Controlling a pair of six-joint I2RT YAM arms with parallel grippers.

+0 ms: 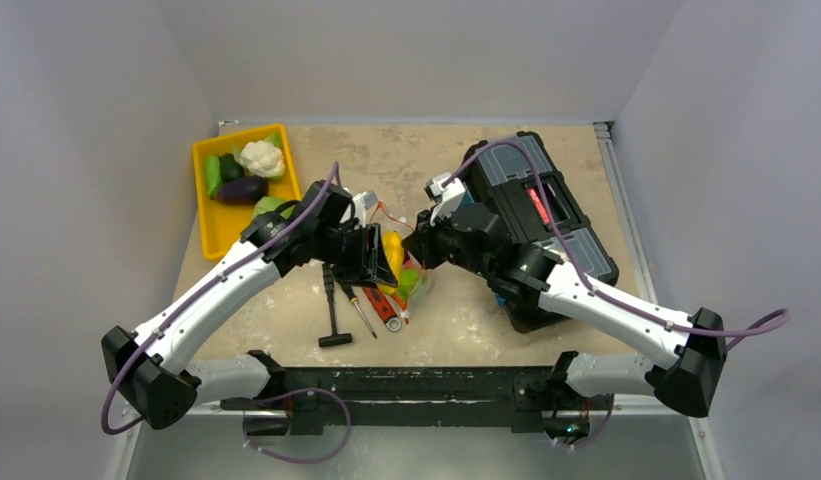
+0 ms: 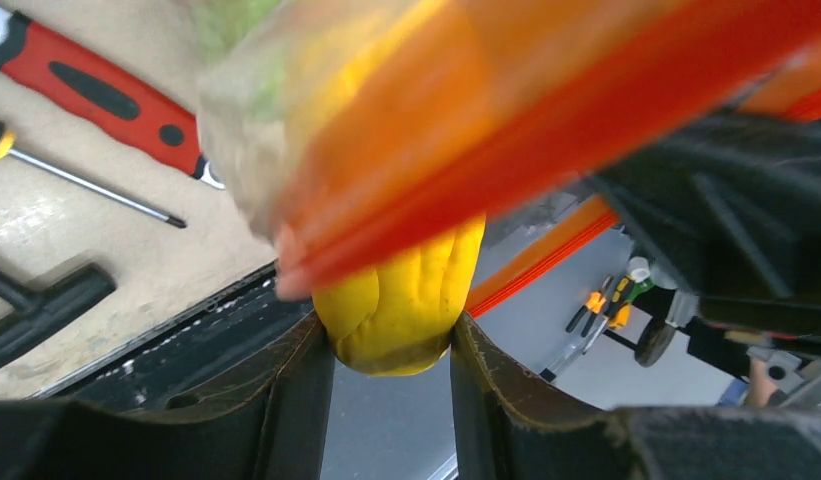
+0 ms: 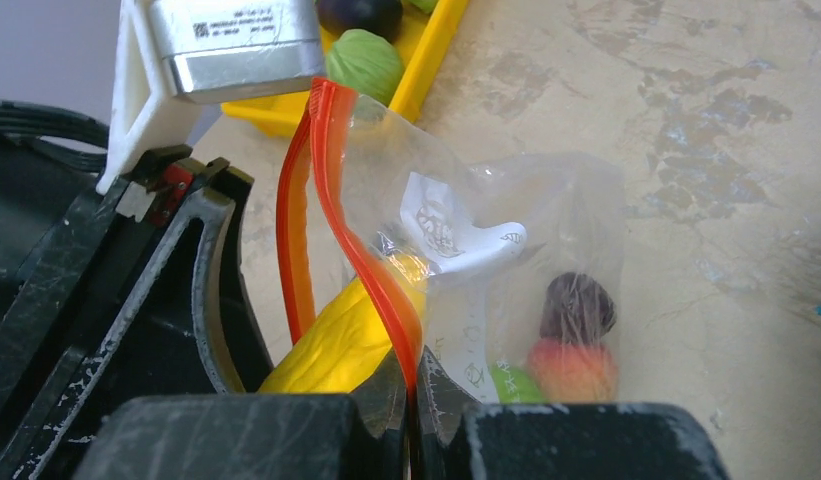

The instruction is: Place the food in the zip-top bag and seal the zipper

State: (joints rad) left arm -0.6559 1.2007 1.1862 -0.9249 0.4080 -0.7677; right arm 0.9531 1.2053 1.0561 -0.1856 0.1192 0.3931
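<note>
The work surface was a mottled beige table [image 1: 436,160] enclosed by pale walls, with a yellow tray [image 1: 211,235] at the far left and a black toolbox [image 1: 546,200] at the right. Both arms met over the middle of the table. The right claw [image 3: 414,400] was fully closed on the red-orange zipper strip [image 3: 331,170] and held the clear bag [image 3: 546,220] off the surface. This grip appeared intended to keep the mouth raised and turned toward the other arm. The two halves of the strip stood apart, so the mouth was open and the seal was not yet made. The left claw [image 2: 389,335] was partly closed on the lower end of a yellow piece [image 2: 406,290], one finger on each side. The upper end of the piece lay between the two halves of the strip, apparently entering the mouth. An orange ball [image 3: 571,368], a dark piece [image 3: 576,305] and a green piece [image 3: 511,385] already rested at the bottom of the bag, just beside the right claw. An eggplant [image 1: 243,189] and green pieces lay in the tray, well apart from both claws.
</note>
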